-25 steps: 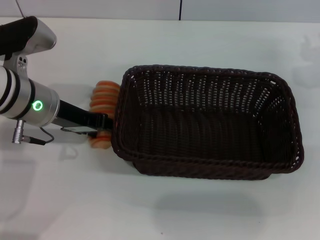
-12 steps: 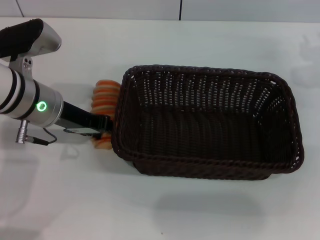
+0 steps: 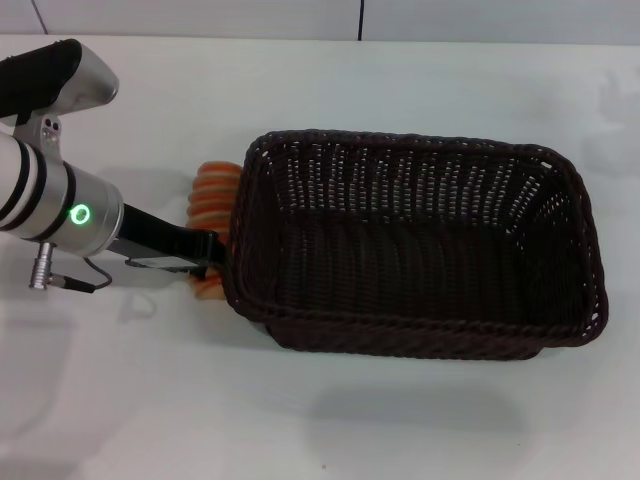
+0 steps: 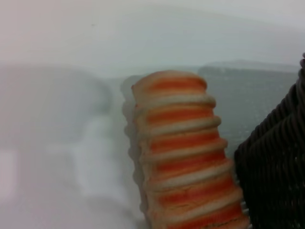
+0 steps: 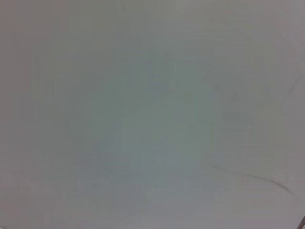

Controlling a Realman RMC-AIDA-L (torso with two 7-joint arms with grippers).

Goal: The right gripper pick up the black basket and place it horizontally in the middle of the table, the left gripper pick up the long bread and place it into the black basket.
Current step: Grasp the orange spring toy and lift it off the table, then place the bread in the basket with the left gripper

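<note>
The long bread [image 3: 213, 188], tan with orange ridges, lies on the white table [image 3: 150, 400] right against the outer left wall of the black basket [image 3: 420, 325]. The basket stands open side up, lengthwise across the middle of the table, with nothing inside. My left gripper [image 3: 207, 256] reaches in from the left and is closing across the bread's nearer half, low over the table. The left wrist view shows the bread [image 4: 183, 152] close up with the basket's wall [image 4: 279, 167] beside it. My right gripper is out of view.
The right wrist view shows only bare white tabletop [image 5: 152, 114]. My silver left forearm [image 3: 60, 205] with a green light hangs over the table's left side. A wall seam runs along the table's far edge.
The left gripper has closed further and the bread has shifted a little right. The basket has not moved.
</note>
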